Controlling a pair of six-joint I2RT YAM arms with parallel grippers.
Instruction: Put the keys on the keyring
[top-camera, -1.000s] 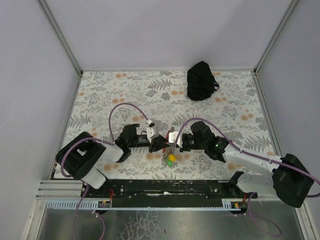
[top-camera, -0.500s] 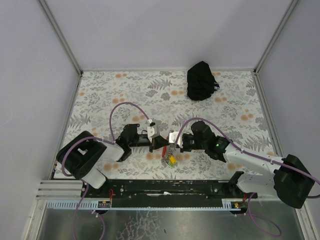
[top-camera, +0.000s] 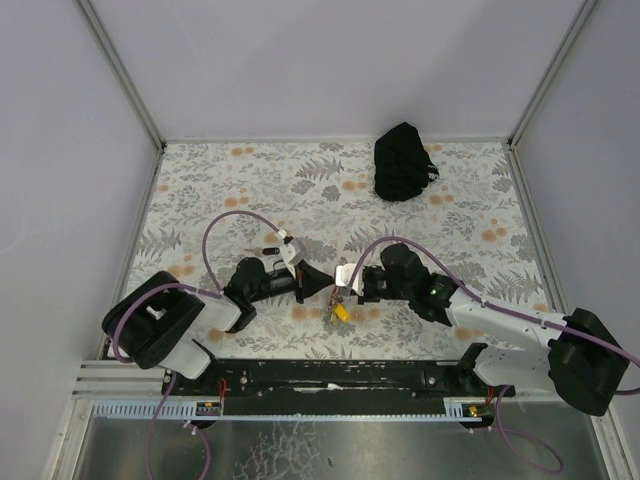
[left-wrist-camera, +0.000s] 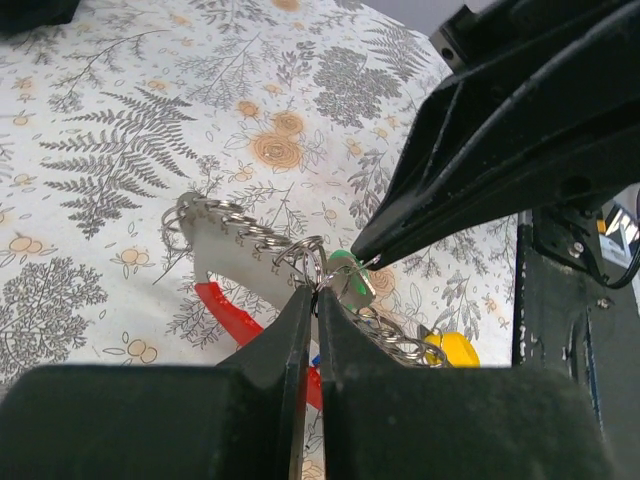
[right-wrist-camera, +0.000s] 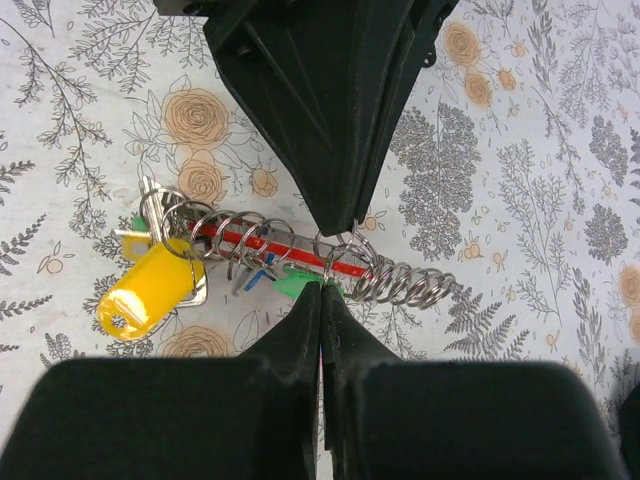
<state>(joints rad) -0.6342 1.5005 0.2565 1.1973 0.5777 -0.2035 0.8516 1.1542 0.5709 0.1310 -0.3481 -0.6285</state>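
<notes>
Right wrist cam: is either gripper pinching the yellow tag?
No: the yellow tag lies off to one side, apart from where the right gripper and left gripper tips meet at the keyring.

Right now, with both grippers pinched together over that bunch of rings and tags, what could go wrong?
The left gripper and right gripper, both shut, meet tip to tip at the small silvery wire ring. Pulling apart could bend it or break a grip. The tiny key with the bright green oval tag sits right at that pinch and could drop unthreaded.

Pale lilac walls (top-camera: 330, 60) on three sides; table (top-camera: 200, 180) — grey fern-and-rose print.
</notes>
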